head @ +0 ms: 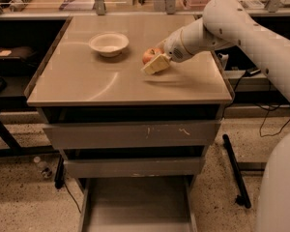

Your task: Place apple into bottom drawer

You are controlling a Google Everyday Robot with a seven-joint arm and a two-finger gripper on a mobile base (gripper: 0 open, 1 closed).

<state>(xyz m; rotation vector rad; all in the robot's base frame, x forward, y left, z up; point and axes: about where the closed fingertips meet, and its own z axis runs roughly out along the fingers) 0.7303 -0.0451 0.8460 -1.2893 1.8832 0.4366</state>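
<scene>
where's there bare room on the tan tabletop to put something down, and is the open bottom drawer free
The tan tabletop is bare along its front edge and left of the small white bowl. It is crowded nearer the back, where the gripper is at the small red apple, right of the bowl. The open grey bottom drawer shows a bare floor.
</scene>
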